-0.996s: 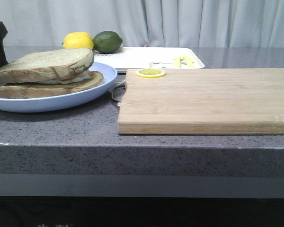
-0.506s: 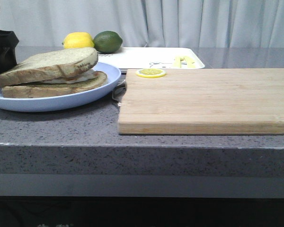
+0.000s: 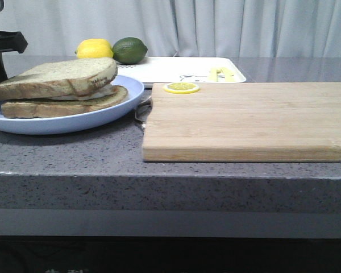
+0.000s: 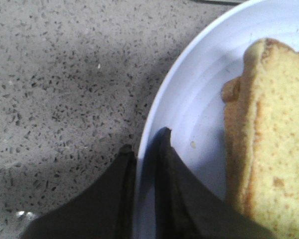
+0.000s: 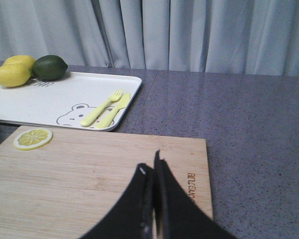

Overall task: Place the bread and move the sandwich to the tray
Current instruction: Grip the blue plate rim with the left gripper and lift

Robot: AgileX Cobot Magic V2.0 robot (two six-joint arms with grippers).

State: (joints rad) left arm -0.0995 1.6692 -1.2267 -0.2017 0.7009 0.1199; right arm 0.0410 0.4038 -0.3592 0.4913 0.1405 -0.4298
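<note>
The sandwich [image 3: 59, 91], two brown-crusted toast slices with egg white between them, lies on the round pale blue plate [image 3: 102, 116] at the table's left. Its top slice is the pale greenish bread [image 3: 57, 74], which also shows in the left wrist view [image 4: 274, 149]. My left gripper [image 4: 145, 142] is shut on the plate's rim [image 4: 159, 104], one finger inside and one outside; in the front view it [image 3: 3, 42] is a dark shape at the far left. The white tray [image 3: 182, 68] lies behind. My right gripper [image 5: 149, 162] is shut and empty over the wooden cutting board [image 5: 89, 174].
A lemon [image 3: 94, 49] and a lime [image 3: 129, 50] sit on the tray's far left corner, and a yellow toy fork and knife [image 5: 107, 109] lie on its right side. A lemon slice [image 3: 181, 87] lies on the cutting board [image 3: 244, 119], right of the plate.
The plate with the sandwich has shifted slightly to the right. My left gripper at the far left edge has changed position. The board and tray have not moved.
</note>
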